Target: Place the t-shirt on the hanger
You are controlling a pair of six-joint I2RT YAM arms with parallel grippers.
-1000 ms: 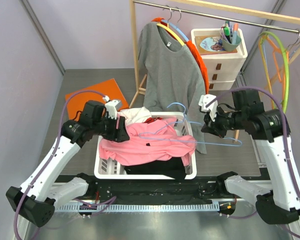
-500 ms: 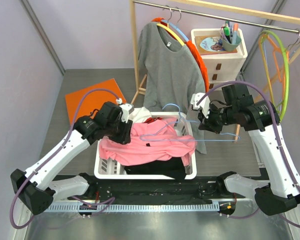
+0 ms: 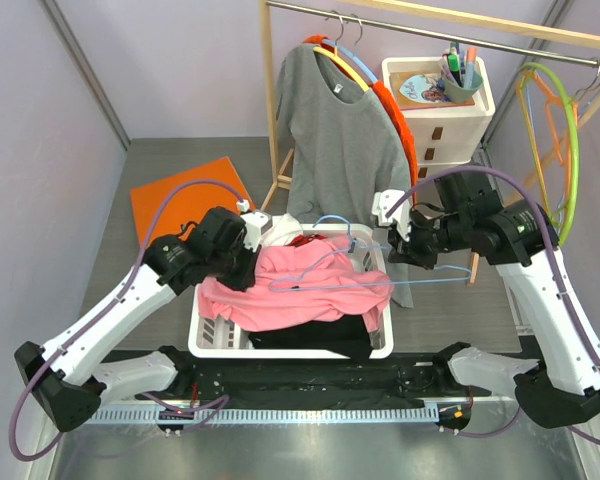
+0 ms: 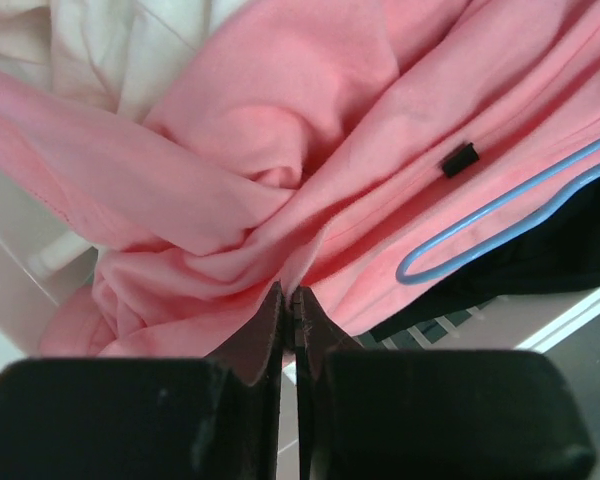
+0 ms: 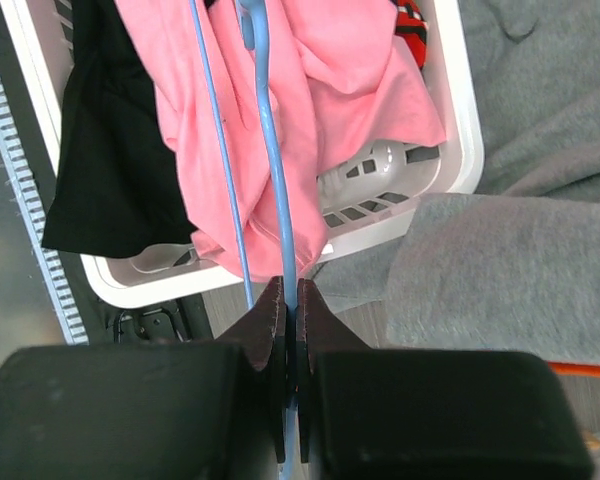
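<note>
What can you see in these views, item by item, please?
t-shirt: one, pink, draped over the basket
hanger: one, light blue, over the t-shirt
basket: one, white, table centre
black garment: one, black, basket front
grey shirt: one, grey, on rack
drawer unit: one, white, back right
board: one, orange, back left
lime hanger: at least one, green, far right
left gripper: one, black, shut on the t-shirt
right gripper: one, black, shut on the hanger

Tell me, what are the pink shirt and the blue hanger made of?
The pink t-shirt looks like soft matte cloth, maybe cotton: it folds and wrinkles. The blue hanger looks like thin coated wire, smooth and slightly glossy: slim, evenly bent.
</note>
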